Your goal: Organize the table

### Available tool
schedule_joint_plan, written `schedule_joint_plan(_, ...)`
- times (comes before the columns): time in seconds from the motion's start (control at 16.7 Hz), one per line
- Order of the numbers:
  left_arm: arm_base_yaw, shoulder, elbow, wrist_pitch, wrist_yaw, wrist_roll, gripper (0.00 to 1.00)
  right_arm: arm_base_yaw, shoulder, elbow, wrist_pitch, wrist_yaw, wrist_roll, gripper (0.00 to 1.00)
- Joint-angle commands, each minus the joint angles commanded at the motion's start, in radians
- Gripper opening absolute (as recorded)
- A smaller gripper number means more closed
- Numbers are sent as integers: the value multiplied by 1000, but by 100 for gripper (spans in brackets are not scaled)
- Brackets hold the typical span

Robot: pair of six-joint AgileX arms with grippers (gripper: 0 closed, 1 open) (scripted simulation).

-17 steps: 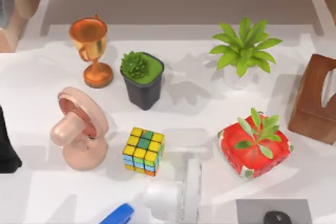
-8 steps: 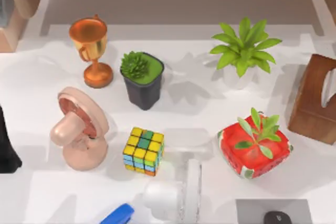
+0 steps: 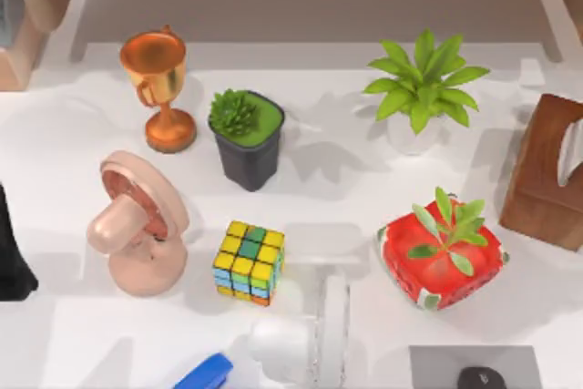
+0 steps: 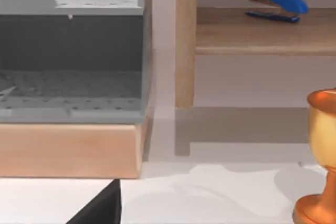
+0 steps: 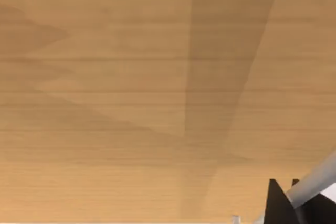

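Many unlabelled objects crowd the table (image 3: 364, 207).

Bright, even light, no glare. Soft multi-lobed shadows on the table (image 3: 364, 198), most falling right of and behind objs, e.g. the trophy (image 3: 157, 88) and dark pot (image 3: 247, 138). Broad shadow bands under the wooden shelf (image 4: 262, 32) in left wrist view, angled ones across wood in right wrist view.

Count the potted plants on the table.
3: dark-potted succulent beside the trophy, leafy plant at back right, red watermelon-patterned pot front right. None seems hidden.
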State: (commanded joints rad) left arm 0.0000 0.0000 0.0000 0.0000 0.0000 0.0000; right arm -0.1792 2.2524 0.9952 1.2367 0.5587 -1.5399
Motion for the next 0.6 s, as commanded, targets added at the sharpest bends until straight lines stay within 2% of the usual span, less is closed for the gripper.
schedule_joint_plan(0.36,0,0,0,0,0,0,100,-70,15,133,43,63,48,0)
schedule_joint_plan(0.6,0,0,0,0,0,0,100,-79,32,198,-21,99,69,0)
